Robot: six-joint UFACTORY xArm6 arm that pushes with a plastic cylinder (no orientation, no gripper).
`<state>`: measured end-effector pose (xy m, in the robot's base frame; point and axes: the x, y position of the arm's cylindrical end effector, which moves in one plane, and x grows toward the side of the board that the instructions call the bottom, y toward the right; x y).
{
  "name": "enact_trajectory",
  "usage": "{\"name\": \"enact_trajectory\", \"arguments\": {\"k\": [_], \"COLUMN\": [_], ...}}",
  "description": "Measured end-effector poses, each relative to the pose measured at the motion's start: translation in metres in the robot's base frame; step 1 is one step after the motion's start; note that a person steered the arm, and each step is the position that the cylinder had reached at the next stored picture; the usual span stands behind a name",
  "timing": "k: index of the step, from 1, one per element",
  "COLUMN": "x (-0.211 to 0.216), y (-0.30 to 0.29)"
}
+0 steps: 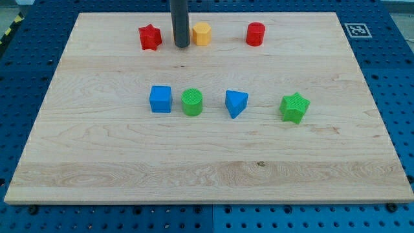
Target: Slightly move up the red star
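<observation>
Near the desk's (pixel 207 175) top-left, the red star (pixel 149 37) lies at 9 o'clock of our tip (pixel 181 45), just apart. Jaws: none fitted; nothing held. We judge it light, rigid, free-sliding; push its 6 o'clock edge.

Near the view's top edge of the wooden board (pixel 97 162), a yellow hexagonal block (pixel 202 33) and, further right, a red cylinder (pixel 255 33); across the middle, left to right, a blue cube (pixel 161 99), green cylinder (pixel 192 102) just beside it, blue triangular block (pixel 235 103), green star (pixel 294 107); beyond the board's top right corner, a black-and-white marker tag (pixel 356 29) on blue pegboard (pixel 401 97).
</observation>
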<state>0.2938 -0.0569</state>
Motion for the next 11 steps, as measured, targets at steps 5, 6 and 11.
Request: {"name": "enact_trajectory", "arguments": {"k": [5,6,11], "x": [0.031,0.029,0.001], "y": [-0.051,-0.053,-0.080]}}
